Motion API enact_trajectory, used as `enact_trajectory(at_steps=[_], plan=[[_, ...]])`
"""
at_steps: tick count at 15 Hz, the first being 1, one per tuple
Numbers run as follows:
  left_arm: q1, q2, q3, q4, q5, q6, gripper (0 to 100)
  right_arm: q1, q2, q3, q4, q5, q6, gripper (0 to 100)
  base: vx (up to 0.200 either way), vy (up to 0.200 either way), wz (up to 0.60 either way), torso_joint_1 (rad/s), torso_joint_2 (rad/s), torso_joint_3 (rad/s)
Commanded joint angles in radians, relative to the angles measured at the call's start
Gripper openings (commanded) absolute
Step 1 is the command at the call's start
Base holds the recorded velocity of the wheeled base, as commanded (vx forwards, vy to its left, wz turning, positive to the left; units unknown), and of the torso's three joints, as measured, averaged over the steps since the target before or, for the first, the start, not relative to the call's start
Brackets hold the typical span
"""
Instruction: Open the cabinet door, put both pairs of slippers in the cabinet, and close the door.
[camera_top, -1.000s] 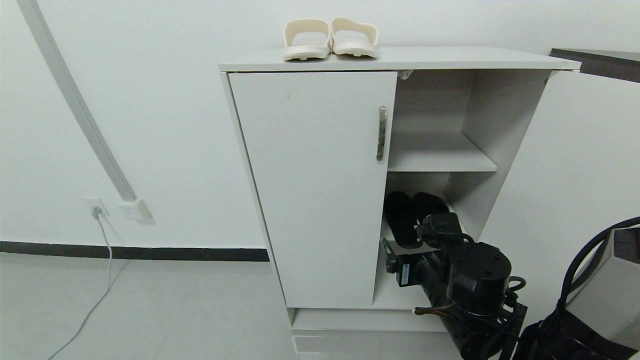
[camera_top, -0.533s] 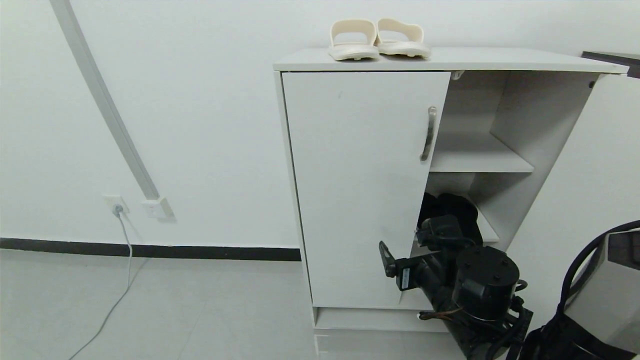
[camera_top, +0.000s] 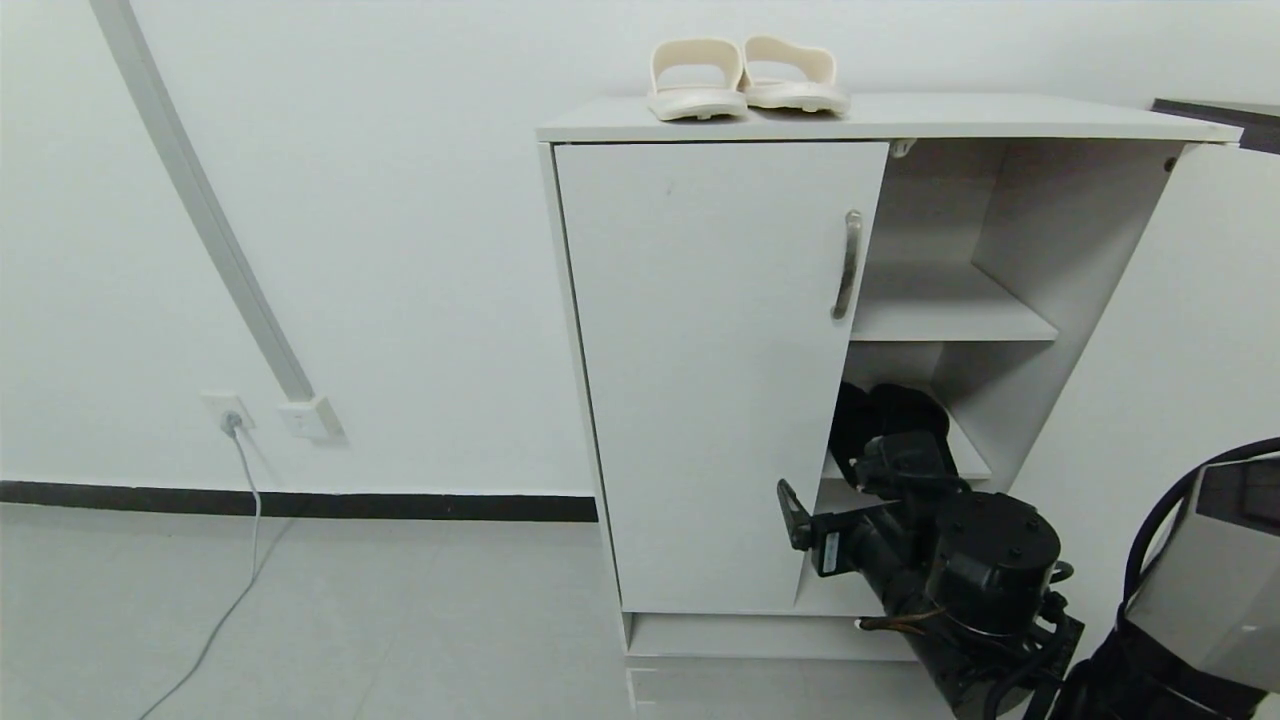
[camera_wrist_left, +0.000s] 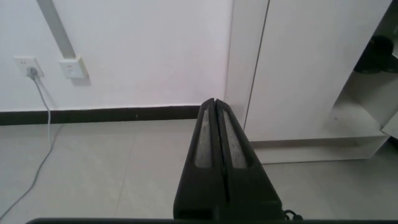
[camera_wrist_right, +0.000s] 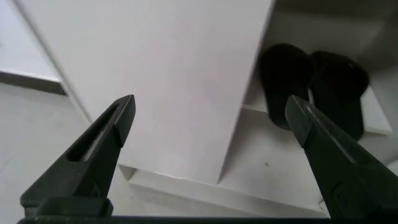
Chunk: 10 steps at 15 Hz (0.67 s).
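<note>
The right hand (camera_wrist_right: 210, 104) has drawn back from the black slippers (camera_top: 895, 415) lying low inside the cabinet (camera_top: 1000, 118). Its fingers are wide apart and hold nothing. The left hand (camera_wrist_left: 214, 137) is pressed together, also holding nothing. The cream slippers (camera_top: 745, 80) sit on top of the cabinet.

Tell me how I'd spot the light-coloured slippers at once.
Find the tall white cabinet against the wall. On its flat top sits a pair of cream open-toe slippers. The other pair, black slippers, lies inside on a lower shelf.
</note>
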Motion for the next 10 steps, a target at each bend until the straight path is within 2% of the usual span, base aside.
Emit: enact_trajectory(at_steps=[1,5,8,10], plan=[[0.000,0.001,0.000,0.000,0.000,0.000,0,-0.004,0.006,0.001,0.000,0.000,-0.005,100,0.000,0.000,0.00,0.000,0.00,0.000],[0.000,0.001,0.000,0.000,0.000,0.000,0,-0.004,0.009,-0.002,0.002,0.000,-0.009,100,0.000,0.000,0.00,0.001,-0.03,-0.027],[0.000,0.001,0.000,0.000,0.000,0.000,0,-0.005,0.012,-0.002,0.000,0.000,-0.009,100,0.000,0.000,0.00,0.017,-0.18,-0.312],[0.000,0.001,0.000,0.000,0.000,0.000,0,-0.005,0.015,0.001,0.000,0.000,-0.009,100,0.000,0.000,0.00,0.059,-0.51,-0.371]])
